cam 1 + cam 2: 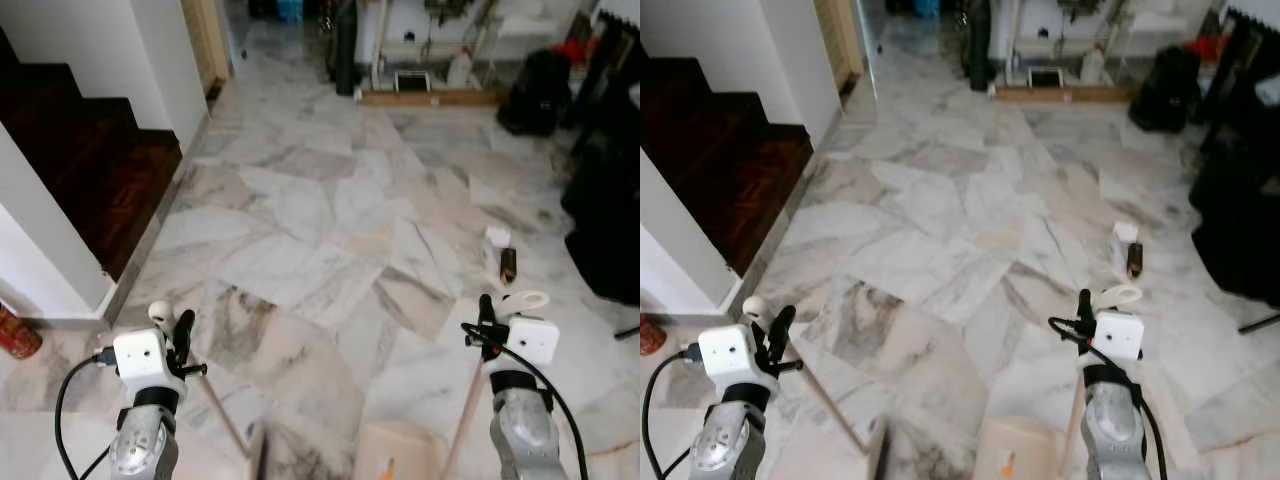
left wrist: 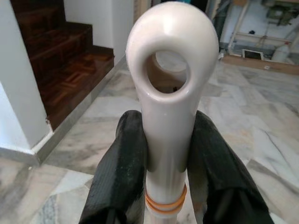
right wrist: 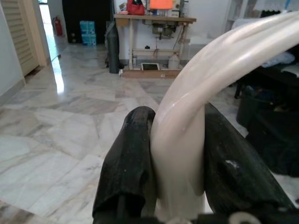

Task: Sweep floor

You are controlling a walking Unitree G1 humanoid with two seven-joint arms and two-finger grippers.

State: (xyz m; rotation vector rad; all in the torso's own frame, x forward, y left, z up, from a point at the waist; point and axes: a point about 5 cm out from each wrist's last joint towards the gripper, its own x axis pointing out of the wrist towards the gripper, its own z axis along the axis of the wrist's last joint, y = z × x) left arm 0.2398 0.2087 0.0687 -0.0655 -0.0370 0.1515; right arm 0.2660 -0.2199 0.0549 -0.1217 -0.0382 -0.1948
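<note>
Ahead, marble floor (image 1: 330,210) runs between a dark wooden staircase (image 1: 90,150) and black bags (image 1: 600,200) — small bottle (image 1: 508,264) on the tiles. Left gripper (image 2: 166,158) clamps the broom handle (image 2: 170,93); right gripper (image 3: 177,168) clamps the dustpan handle (image 3: 215,74) — dustpan (image 1: 1015,450) low between arms.

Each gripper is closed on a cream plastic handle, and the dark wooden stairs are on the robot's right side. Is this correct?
Not quite. The left gripper and the right gripper are each shut on a cream handle, but the dark wooden stairs are on the robot's left side, as the left eye view shows.
</note>
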